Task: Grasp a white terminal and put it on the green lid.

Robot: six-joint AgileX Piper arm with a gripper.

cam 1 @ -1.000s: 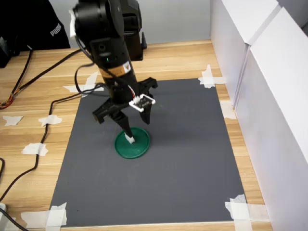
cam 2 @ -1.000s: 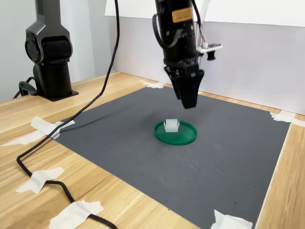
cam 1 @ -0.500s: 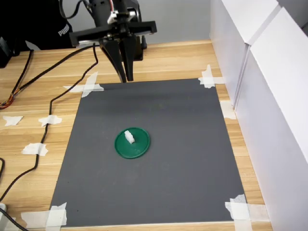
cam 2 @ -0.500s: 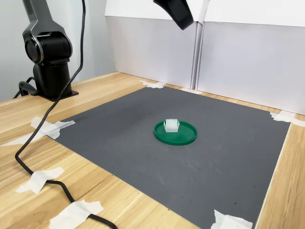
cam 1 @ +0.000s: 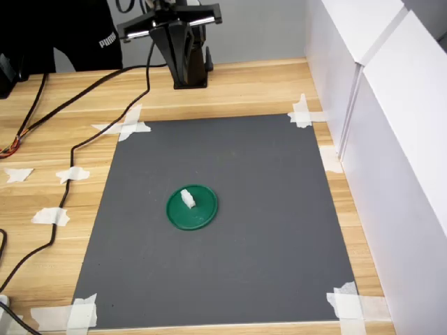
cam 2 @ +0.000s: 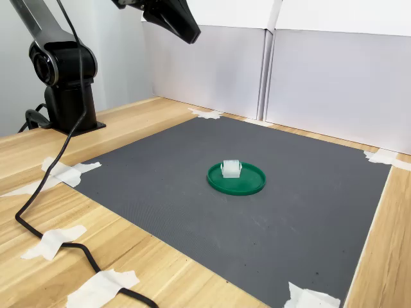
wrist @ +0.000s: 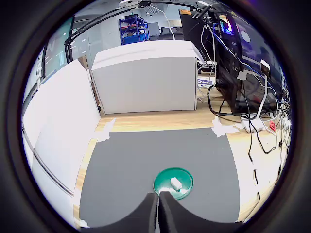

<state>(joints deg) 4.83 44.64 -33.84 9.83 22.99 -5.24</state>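
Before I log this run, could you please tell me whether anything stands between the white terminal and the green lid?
Nothing visible does: the white terminal already rests on the green lid, with the gripper raised well away.

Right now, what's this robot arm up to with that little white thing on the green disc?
A single robot arm is working over a dark mat taped to a wooden table. The white terminal sits on the green lid, near the mat's middle, so the placing looks done. The gripper holds nothing: its fingers are closed together, raised high over the far edge near the arm's base, well away from the lid.
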